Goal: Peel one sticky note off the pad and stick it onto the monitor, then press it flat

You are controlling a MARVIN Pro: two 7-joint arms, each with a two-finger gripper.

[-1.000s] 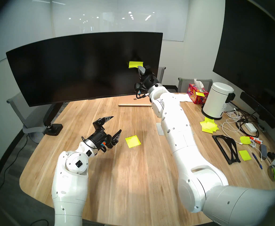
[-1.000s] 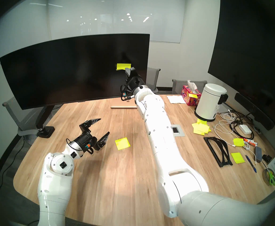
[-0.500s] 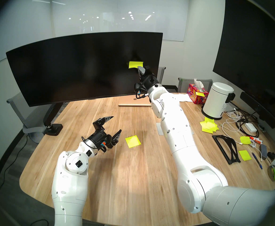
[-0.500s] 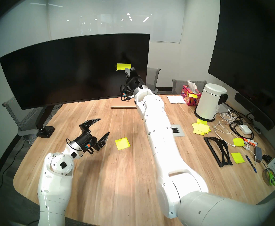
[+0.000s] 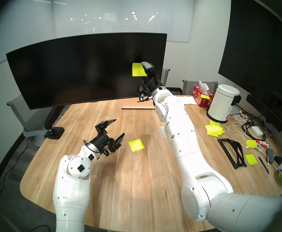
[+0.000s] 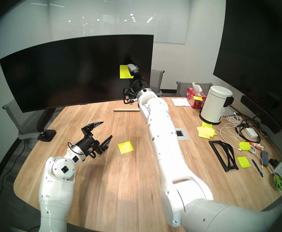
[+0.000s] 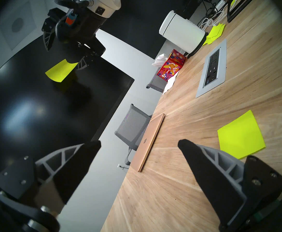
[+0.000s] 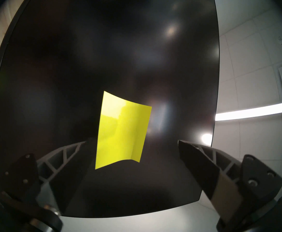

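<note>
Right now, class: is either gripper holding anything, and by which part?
Nothing is held. The right gripper is open before the sticky note on the monitor; the left gripper is open and empty.

Right arm stretched forward, right gripper raised, jaws apart — left gripper low, jaws spread.

So the neon yellow-green sticky note is hanging on the right part of the wide curved black monitor, blank, with its lower edge curling off the glass a bit. The pad it belongs to is a small square stack in the same colour, lying flat on the wood table, turned slightly askew, well apart from the screen.
</note>
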